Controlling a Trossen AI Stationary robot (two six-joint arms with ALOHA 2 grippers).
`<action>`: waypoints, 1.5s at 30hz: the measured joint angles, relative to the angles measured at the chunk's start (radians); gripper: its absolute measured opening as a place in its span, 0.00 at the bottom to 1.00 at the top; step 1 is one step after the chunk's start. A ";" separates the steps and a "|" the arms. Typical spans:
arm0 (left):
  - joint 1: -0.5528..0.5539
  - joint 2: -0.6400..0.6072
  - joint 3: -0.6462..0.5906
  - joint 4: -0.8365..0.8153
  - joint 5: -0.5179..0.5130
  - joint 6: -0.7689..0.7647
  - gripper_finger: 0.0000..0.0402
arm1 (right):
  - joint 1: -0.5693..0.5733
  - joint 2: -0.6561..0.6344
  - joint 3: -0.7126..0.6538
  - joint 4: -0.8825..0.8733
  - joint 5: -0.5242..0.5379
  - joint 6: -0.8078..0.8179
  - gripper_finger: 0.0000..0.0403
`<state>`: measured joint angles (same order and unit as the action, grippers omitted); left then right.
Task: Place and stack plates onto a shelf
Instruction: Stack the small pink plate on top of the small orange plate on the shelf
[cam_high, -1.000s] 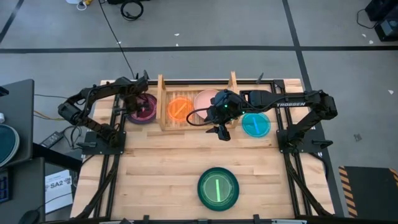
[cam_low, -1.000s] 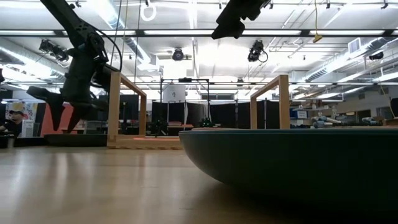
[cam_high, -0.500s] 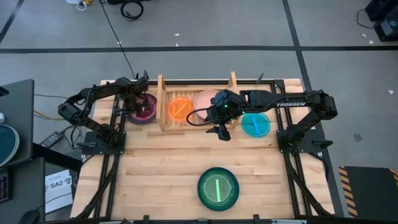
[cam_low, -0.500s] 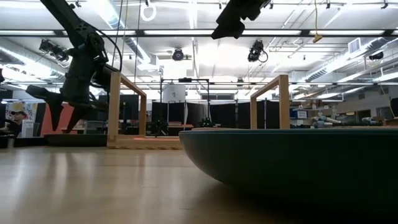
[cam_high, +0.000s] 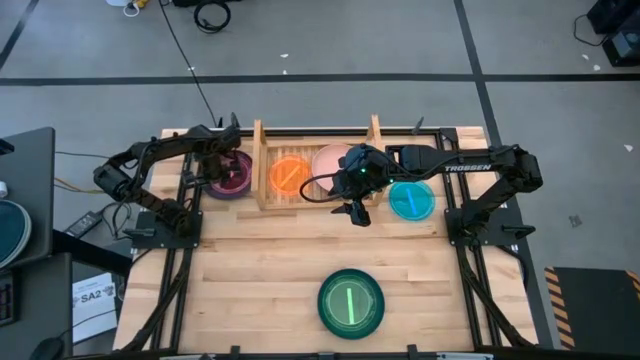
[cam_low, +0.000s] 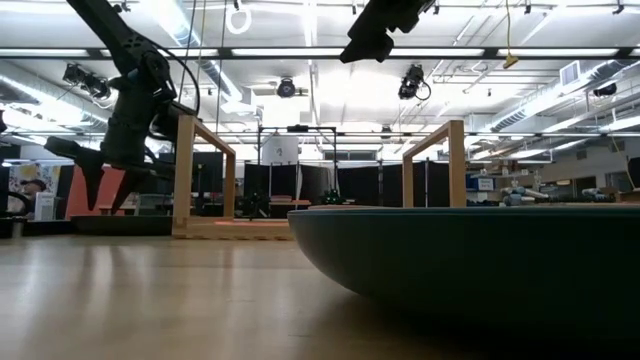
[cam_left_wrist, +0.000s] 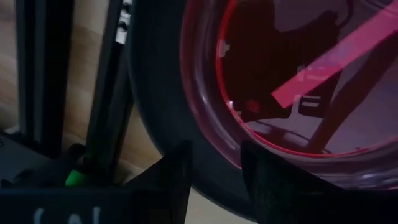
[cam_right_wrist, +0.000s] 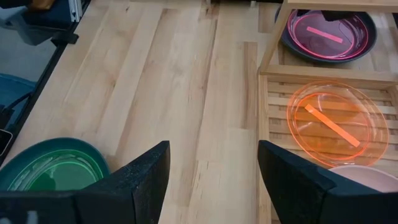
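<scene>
Nothing on the table had moved since a second before; only the left arm shifted a tiny bit in the low view. The shelf (cam_high: 318, 180) held the orange plate (cam_high: 290, 177) and the pink plate (cam_high: 331, 158) side by side. The left gripper (cam_high: 214, 172) was at the edge of the maroon plate (cam_high: 232, 172), which sat in the purple plate (cam_left_wrist: 155, 112) just left of the shelf; its fingers straddled the purple rim. The right gripper (cam_high: 356, 212) hung part open, holding nothing, in front of the shelf. The cyan plate (cam_high: 411, 200) lay right of the shelf. The green plate (cam_high: 351, 302) sat near the front edge.
</scene>
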<state>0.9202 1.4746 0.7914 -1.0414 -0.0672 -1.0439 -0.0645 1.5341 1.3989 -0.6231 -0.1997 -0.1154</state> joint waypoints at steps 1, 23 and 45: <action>-0.003 0.000 0.000 -0.002 0.000 0.000 0.35 | 0.000 0.000 0.000 0.000 0.000 0.000 0.61; -0.057 -0.002 -0.129 0.097 0.010 -0.071 0.35 | 0.000 0.000 0.000 0.000 0.000 0.000 0.61; -0.053 -0.009 -0.051 0.028 0.003 0.009 0.35 | 0.000 0.000 0.000 0.000 0.000 0.000 0.61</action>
<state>0.8673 1.4654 0.7399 -1.0129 -0.0637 -1.0350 -0.0643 1.5341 1.3991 -0.6228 -0.1997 -0.1158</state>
